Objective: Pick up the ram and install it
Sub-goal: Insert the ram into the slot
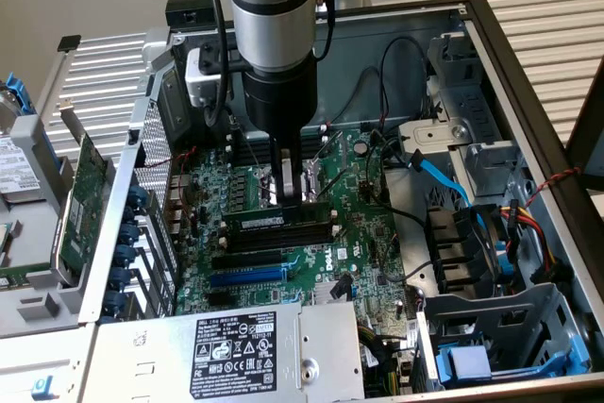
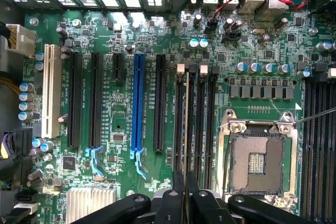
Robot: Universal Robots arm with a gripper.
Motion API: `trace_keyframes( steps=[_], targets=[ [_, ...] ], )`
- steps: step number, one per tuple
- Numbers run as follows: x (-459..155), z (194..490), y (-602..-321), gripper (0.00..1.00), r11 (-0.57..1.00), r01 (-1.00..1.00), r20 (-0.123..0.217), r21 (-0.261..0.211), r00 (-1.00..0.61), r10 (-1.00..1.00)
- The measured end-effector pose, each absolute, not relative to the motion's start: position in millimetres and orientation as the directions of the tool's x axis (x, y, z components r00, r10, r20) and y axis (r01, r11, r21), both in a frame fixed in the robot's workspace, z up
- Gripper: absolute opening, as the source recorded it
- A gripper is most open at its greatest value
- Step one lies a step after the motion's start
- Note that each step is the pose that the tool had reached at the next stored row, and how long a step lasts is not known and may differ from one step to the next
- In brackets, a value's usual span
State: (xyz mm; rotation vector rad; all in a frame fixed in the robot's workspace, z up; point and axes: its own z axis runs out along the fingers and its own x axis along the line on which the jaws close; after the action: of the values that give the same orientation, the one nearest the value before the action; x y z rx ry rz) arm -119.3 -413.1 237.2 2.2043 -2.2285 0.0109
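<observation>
Tool [image 2: 185, 184] pinched narrow on the ram [image 2: 186, 129], held edge-on above black memory slots [image 2: 200, 129]. Risk: a slight tilt or offset jams the board on a slot wall.

Arm: arm [image 1: 274, 7] stands vertical, directly above the gripper.
Wrist: wrist [image 1: 276, 101] is black and points straight down.
Gripper: gripper [image 1: 289, 186] has its fingers [image 2: 193, 190] pinched almost together, clamped on the ram [image 2: 186, 124] held edge-on between them.
</observation>
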Motion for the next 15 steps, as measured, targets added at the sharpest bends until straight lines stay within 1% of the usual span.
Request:
trace_keyframes(
  steps=[15],
  targets=[
    [-119.4, 235.4, -414.2, 0.13, 0.011, -1.0, 0.011, 0.0, -0.011, -1.0]
  ],
)
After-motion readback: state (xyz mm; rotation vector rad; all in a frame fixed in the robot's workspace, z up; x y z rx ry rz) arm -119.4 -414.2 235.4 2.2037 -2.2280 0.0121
